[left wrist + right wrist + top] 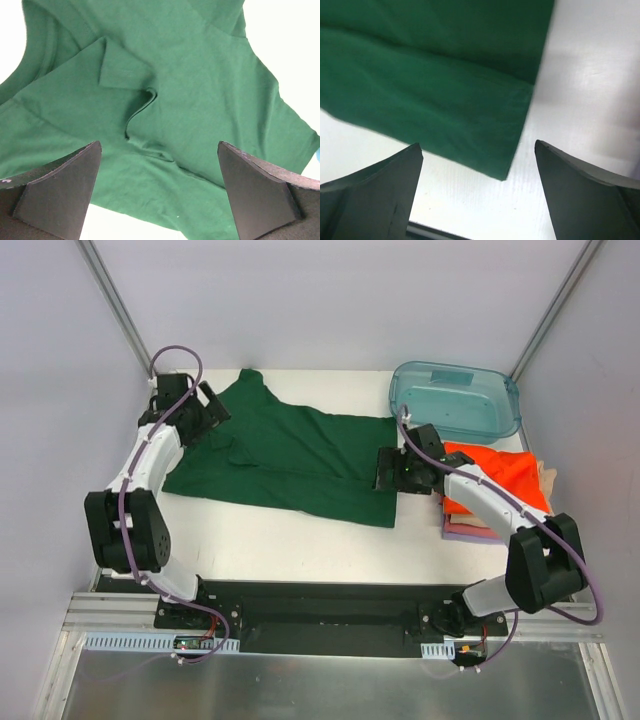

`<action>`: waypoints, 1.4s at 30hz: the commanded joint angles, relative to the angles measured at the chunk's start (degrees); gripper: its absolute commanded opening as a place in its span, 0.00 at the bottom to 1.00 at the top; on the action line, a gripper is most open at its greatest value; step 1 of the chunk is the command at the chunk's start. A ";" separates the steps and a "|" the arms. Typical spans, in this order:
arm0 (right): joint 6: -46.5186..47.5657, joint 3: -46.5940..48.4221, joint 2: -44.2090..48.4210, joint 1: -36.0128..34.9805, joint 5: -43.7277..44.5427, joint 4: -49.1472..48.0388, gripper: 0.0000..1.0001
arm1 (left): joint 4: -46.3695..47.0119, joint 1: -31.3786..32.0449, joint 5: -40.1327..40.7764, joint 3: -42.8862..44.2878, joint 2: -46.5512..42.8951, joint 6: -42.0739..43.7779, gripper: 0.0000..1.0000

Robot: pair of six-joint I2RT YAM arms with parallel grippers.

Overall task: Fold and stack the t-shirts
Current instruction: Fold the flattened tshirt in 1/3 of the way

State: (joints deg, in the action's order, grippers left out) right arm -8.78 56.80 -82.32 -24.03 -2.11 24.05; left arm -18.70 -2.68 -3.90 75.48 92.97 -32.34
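A large dark green t-shirt [290, 455] lies spread and creased across the middle of the white table. It fills the left wrist view [165, 100] and its hem corner shows in the right wrist view [445, 100]. My left gripper [200, 410] is open and empty above the shirt's left sleeve edge. My right gripper [392, 472] is open and empty above the shirt's right hem corner. A folded orange t-shirt [510, 480] tops a stack at the right, over a beige shirt [547, 478] and a pink shirt [470, 532].
A translucent teal plastic tub [455, 400] stands at the back right, just behind the stack. White walls enclose the table on three sides. A black base rail [320, 615] runs along the near edge.
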 commanded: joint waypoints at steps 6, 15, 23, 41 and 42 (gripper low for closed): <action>-0.80 0.95 -8.71 -9.19 -10.10 -8.22 0.96 | -2.04 -1.19 1.97 -4.03 6.07 -2.02 0.99; -0.72 -2.38 -12.25 -9.10 -9.14 -8.15 0.96 | -2.40 -3.12 3.55 -10.52 9.16 -7.73 0.99; -0.37 -12.13 -4.87 -9.10 -8.26 -8.93 0.96 | -2.57 -3.04 5.84 -27.73 -2.06 -12.12 0.99; 2.10 -19.27 15.26 -9.02 -8.44 -4.45 0.96 | -11.54 -2.42 0.57 -46.58 -46.83 -18.81 0.99; 1.92 -19.00 15.44 -9.10 -8.70 -4.80 0.96 | -11.45 -1.90 0.21 -45.52 -45.96 -18.73 0.99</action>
State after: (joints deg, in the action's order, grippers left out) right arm -8.01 34.22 -69.41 -33.21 -11.35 17.87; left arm -28.58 -5.61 0.03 26.00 46.39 -50.22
